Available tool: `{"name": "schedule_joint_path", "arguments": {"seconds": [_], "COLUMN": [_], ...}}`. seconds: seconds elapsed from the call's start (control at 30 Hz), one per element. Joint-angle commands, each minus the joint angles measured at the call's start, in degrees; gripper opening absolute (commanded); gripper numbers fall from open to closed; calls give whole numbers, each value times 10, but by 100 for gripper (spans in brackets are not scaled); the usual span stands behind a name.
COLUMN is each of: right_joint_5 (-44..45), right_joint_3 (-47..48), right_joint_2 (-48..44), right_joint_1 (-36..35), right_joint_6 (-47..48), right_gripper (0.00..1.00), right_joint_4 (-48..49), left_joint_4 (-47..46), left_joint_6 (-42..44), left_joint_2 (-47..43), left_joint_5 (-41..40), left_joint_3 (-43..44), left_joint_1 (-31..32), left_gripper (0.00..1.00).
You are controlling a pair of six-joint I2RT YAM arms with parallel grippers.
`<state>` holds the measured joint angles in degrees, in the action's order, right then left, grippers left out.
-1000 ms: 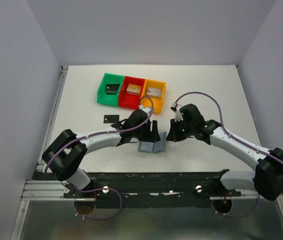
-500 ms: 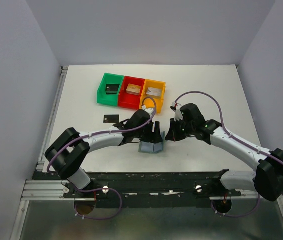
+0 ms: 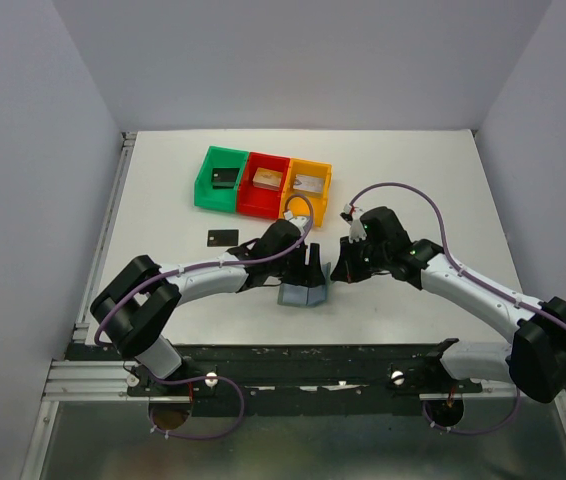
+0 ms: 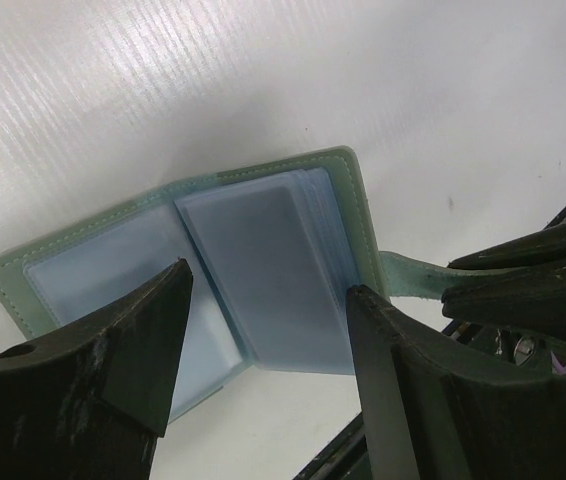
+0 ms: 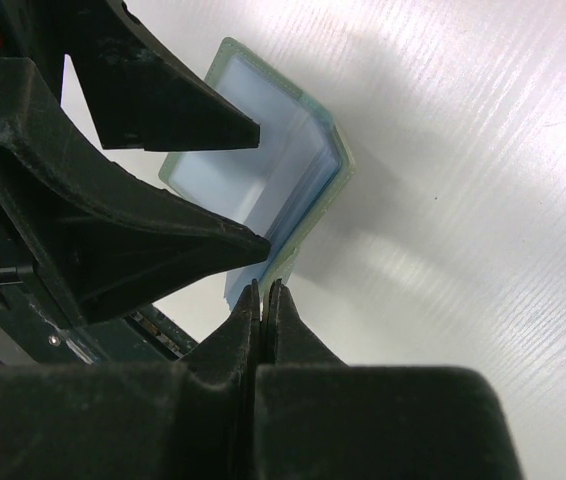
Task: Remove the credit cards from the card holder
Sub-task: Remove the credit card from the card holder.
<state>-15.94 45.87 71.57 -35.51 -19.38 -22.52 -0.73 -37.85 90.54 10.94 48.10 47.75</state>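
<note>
Left arm has edged slightly toward the card holder (image 3: 303, 294), which lies open on the worktop (image 3: 413, 180) between both hands: left hand (image 4: 268, 292) spread astride its pale-blue pockets (image 4: 213, 300), right hand (image 5: 261, 292) pinched together on the closing tab (image 4: 408, 276); holder likely light, floppy and slick, best held by tab or spine.

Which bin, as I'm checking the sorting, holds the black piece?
The green bin, leftmost of three: its piece is black; the red bin holds tan, the orange bin silvery.

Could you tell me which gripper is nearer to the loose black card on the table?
Left. The left gripper hovers over the card holder, right of the black card; the right gripper sits beyond the holder.
</note>
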Motion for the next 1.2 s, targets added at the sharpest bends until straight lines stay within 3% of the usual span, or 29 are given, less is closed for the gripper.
{"name": "schedule_joint_path", "arguments": {"seconds": [0.0,1.17], "right_joint_5": [-13,-15], "right_joint_3": [15,12], "right_joint_2": [0,1], "right_joint_1": [3,3], "right_joint_6": [10,16], "right_gripper": [0,0], "right_joint_4": [9,11], "left_joint_4": [-6,-37], "left_joint_6": [-4,-21], "left_joint_2": [-14,-60], "left_joint_5": [-19,-24], "left_joint_3": [-9,-47], "left_joint_1": [3,2], "left_gripper": [74,76]}}
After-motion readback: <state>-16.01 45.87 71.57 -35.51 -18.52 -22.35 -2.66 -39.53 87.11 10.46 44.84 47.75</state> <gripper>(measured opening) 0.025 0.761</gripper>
